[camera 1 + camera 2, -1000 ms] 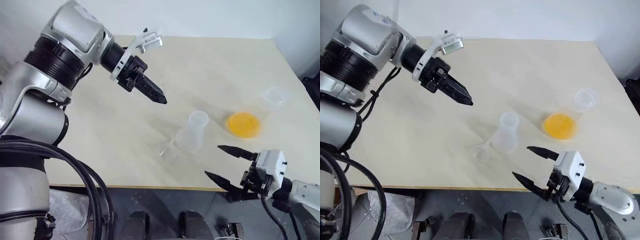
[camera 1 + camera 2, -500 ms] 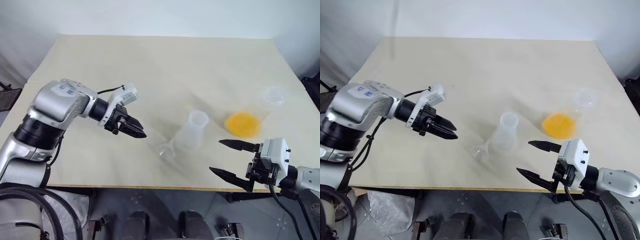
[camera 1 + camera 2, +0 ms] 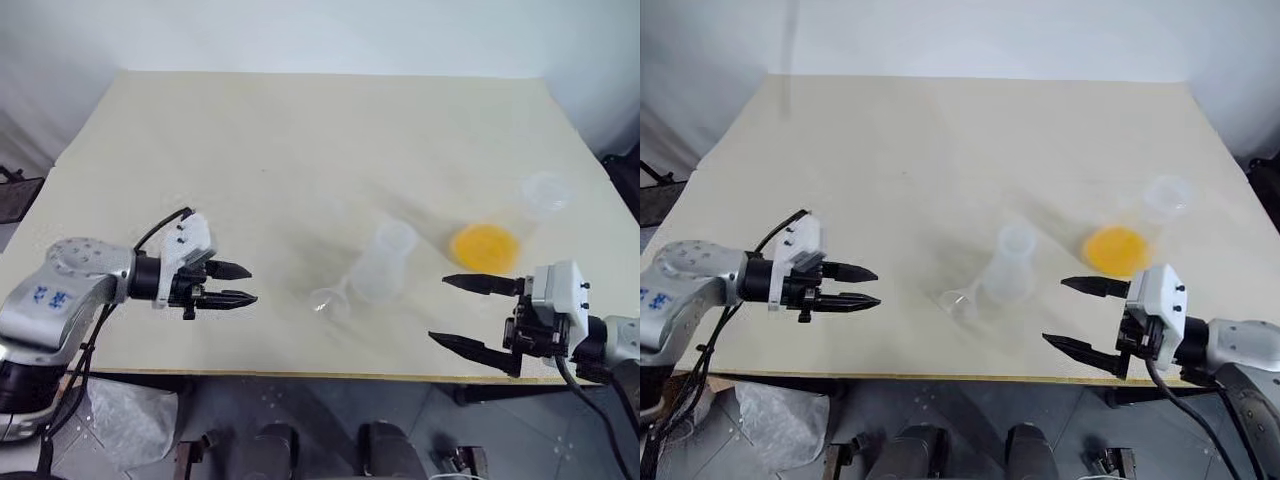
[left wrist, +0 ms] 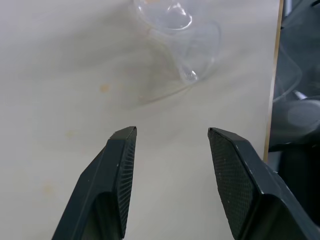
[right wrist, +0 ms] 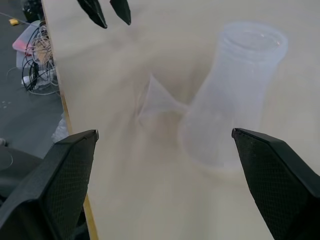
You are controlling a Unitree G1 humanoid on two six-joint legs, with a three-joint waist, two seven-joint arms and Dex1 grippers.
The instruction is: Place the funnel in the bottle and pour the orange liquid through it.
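Beige table (image 3: pixel 300 150), faint funnel (image 3: pixel 328 300), milky bottle (image 3: pixel 385 262)

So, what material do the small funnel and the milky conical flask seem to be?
Small see-through funnel: likely thin clear plastic; the table shows through it. Milky conical flask: probably frosted, translucent plastic; its walls look cloudy and matte.

Beige table (image 3: pixel 250 150): funnel (image 3: pixel 328 300), bottle (image 3: pixel 384 263), 2nd flask (image 3: pixel 510 225) w/ orange liquid (image 3: pixel 486 247).

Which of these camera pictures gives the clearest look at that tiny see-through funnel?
The right wrist view: the small see-through plastic funnel lies on its side there, cone and stem both distinct, beside the milky flask. The left wrist view shows it side-on near the frame edge; the head views show a faint speck.
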